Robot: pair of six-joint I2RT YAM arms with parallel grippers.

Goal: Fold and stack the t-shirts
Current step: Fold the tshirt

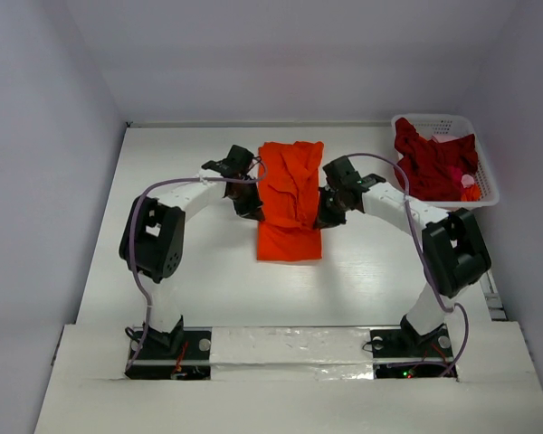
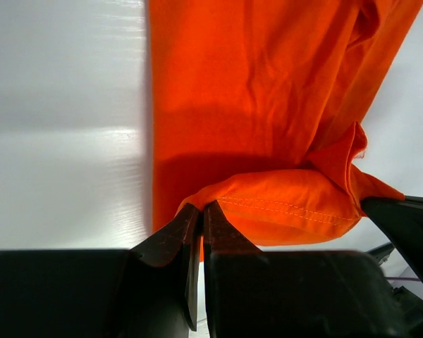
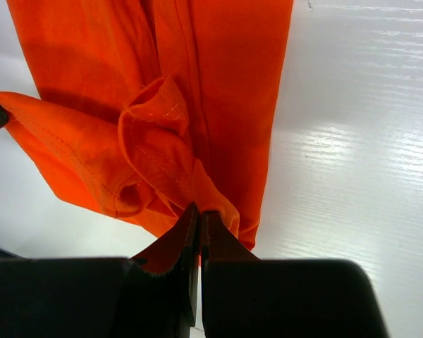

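On a white table (image 1: 208, 280), the left arm reaches in from its base at the near edge, and the left gripper (image 1: 253, 206) meets the left side of a bright orange t-shirt (image 1: 290, 199). In the left wrist view its jaws are pressed together on a stitched fold of the orange cloth, the left gripper (image 2: 201, 210) pinching the fold's corner while the rest of the orange t-shirt (image 2: 254, 91) spreads out beyond it. The garment sits at the middle of the table as a long, rumpled strip running from the far side toward the arms, its near edge straight and flat on the surface. On the shirt's right side the right gripper (image 1: 324, 215) mirrors the hold. Seen from the right wrist, the right gripper (image 3: 197, 213) is clamped on a bunched, hemmed tuck of the orange t-shirt (image 3: 218, 77). Well apart at the far right corner stands a white lattice basket (image 1: 439, 118) holding a heap of dark crimson t-shirts (image 1: 430, 163).
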